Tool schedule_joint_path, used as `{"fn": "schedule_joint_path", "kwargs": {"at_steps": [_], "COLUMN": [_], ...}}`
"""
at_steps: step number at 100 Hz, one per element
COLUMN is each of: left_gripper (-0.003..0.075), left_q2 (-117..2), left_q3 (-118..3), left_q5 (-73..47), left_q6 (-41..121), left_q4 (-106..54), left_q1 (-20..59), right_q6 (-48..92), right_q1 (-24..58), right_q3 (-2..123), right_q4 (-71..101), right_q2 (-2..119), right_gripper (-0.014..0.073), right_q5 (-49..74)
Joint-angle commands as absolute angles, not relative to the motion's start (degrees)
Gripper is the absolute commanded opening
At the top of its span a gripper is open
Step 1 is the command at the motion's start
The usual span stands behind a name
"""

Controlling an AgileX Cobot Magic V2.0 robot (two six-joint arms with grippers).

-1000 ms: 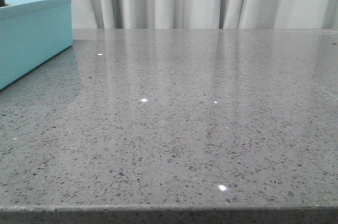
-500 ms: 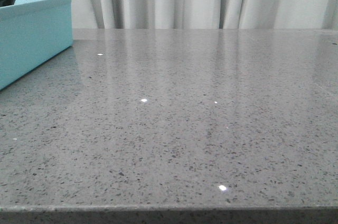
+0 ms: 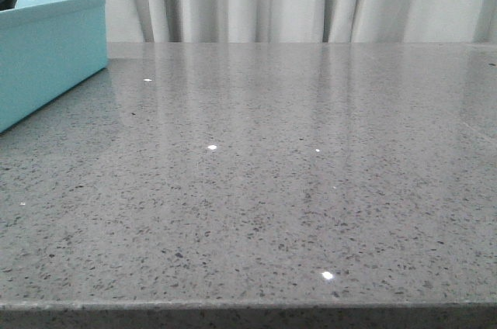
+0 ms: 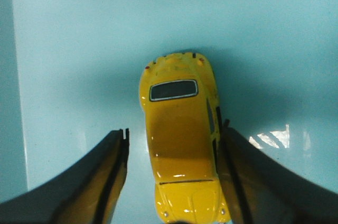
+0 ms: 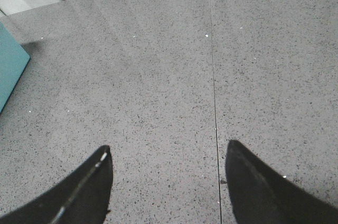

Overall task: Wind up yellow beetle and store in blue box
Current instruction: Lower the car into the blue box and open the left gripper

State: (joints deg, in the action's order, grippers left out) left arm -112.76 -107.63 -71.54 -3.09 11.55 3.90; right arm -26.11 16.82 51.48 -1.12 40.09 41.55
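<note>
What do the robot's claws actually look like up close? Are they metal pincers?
They look more like dark, matte black blades than shiny pincers. Each gripper has two broad curved fingers tapering to points. The left gripper is dark along its fingers' inner edges; the right gripper is plain dark there. No cables or markings show.

Left gripper (image 4: 171, 150) spread wide, right gripper (image 5: 166, 174) spread wide

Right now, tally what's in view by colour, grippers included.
Yellow: 1, the beetle, lying on the floor of the box
Blue: 1, the box
Black: 2, the left gripper open astride the beetle, and the right gripper open over the table
Grey: 1, the table
Total: 5
</note>
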Motion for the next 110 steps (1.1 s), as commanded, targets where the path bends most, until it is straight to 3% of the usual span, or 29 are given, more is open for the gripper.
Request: {"fn": "schedule_joint_path", "kwargs": {"at_steps": [1, 39, 46, 63, 72, 90, 110], "left_gripper": [0.0376, 0.036, 0.0321, 0.0178, 0.0098, -0.0021, -0.002], "left_q2": [-109.0, -98.0, -95.4, -89.3, -86.1, -80.3, -73.7], "left_q3": [-109.6, -109.6, -109.6, -109.6, -109.6, -109.6, -106.8], "left_q5": [-72.1, -65.2, -65.4, -65.8, -65.9, -67.1, -67.2], "left_q6": [-3.7, -3.2, -3.0, 0.0, 0.0, 0.5, 4.0], "left_q4": [12.1, 6.8, 6.8, 3.2, 1.3, 1.3, -0.5], "left_q1": [3.7, 3.7, 3.7, 3.7, 3.7, 3.7, 3.7], "right_q6": [-25.6, -25.2, -25.2, -25.2, -25.2, -25.2, -25.2], "right_q1": [16.9, 16.9, 16.9, 16.9, 16.9, 16.9, 16.9], "right_q3": [52.8, 52.8, 52.8, 52.7, 52.6, 50.4, 46.0], "right_q4": [-1.3, -8.9, -10.4, -10.9, -11.6, -12.6, -15.8], "right_q2": [39.9, 35.5, 34.0, 31.7, 30.6, 26.3, 18.5], "right_gripper": [0.0465, 0.0453, 0.0374, 0.004, -0.0074, -0.0068, -0.0068], "right_q5": [36.5, 35.5, 35.9, 38.3, 39.9, 39.9, 35.2]}}
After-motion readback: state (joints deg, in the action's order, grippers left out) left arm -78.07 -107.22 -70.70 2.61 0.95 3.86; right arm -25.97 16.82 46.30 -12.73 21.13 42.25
